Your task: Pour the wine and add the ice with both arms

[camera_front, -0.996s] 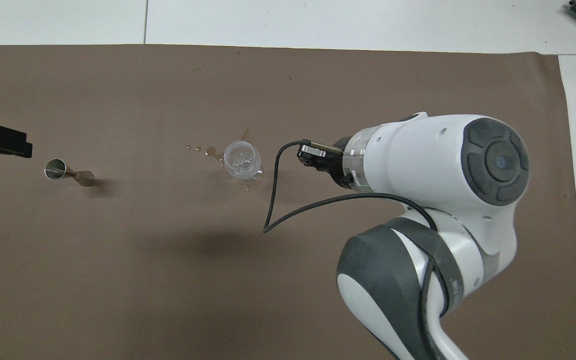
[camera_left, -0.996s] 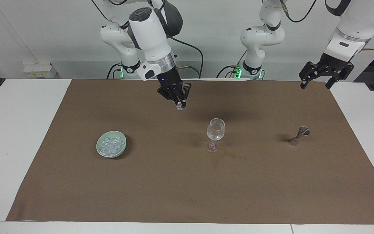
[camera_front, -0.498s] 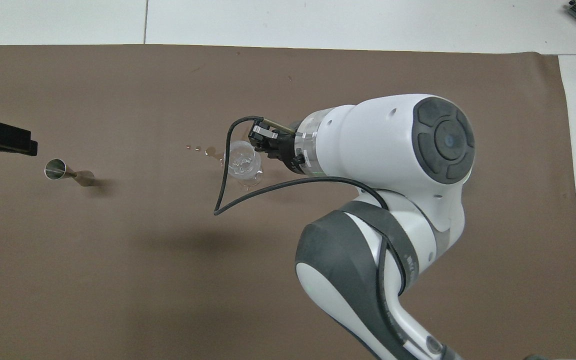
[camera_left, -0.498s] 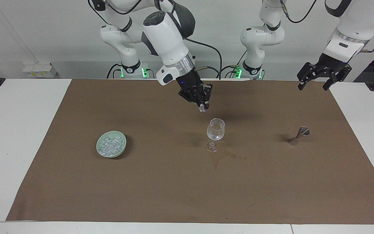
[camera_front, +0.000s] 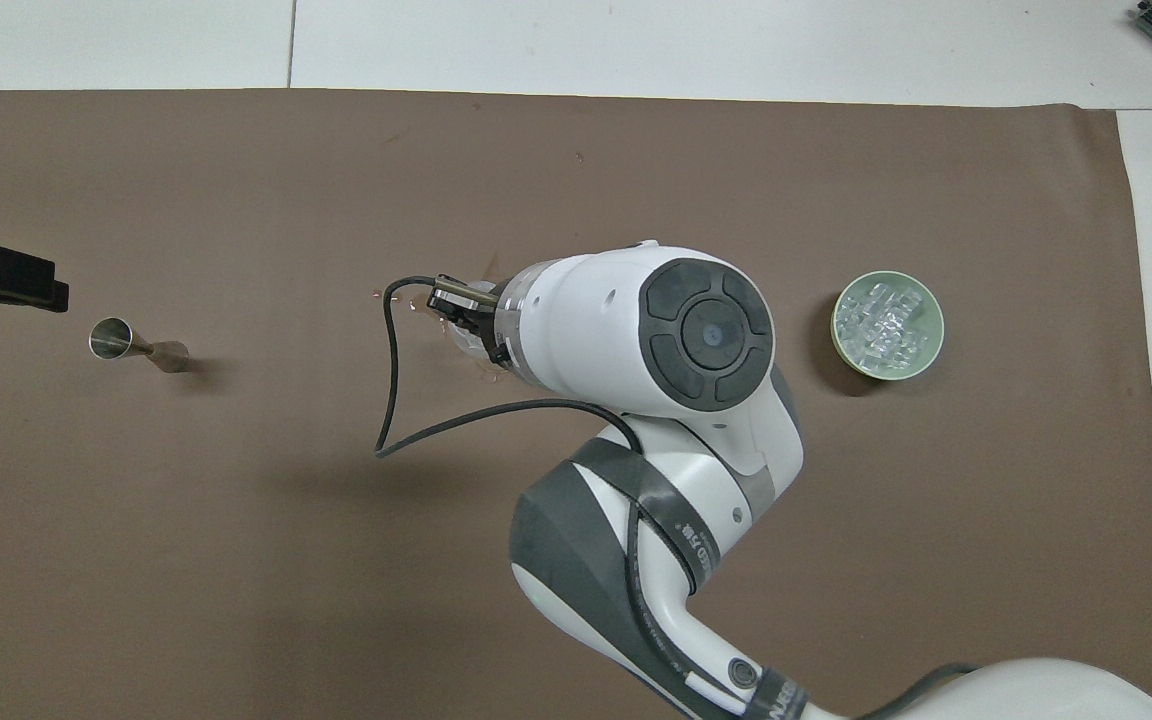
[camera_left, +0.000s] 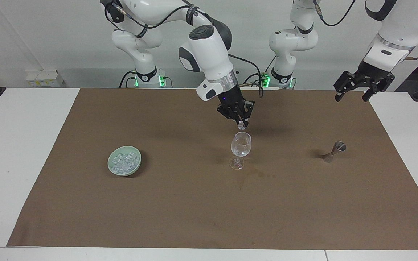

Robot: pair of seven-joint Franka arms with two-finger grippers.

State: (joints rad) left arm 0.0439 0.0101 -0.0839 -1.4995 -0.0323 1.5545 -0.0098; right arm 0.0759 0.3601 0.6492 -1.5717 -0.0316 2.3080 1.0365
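I am holding an ice chunk (camera_left: 241, 126) clenched in my right gripper (camera_left: 241, 125) just above the wine glass (camera_left: 241, 145); centring over the rim before release should prevent splashing. My left gripper (camera_left: 354, 95), jaws spread, is waiting above the worktop's edge.

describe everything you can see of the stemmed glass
The clear stemmed wine glass stands upright on its round foot on the brown paper table cover, between the pale green bowl of ice chunks and the small metal jigger. Its bowl looks glassy with clear contents. The right end effector holds a small ice chunk over its rim, not touching.
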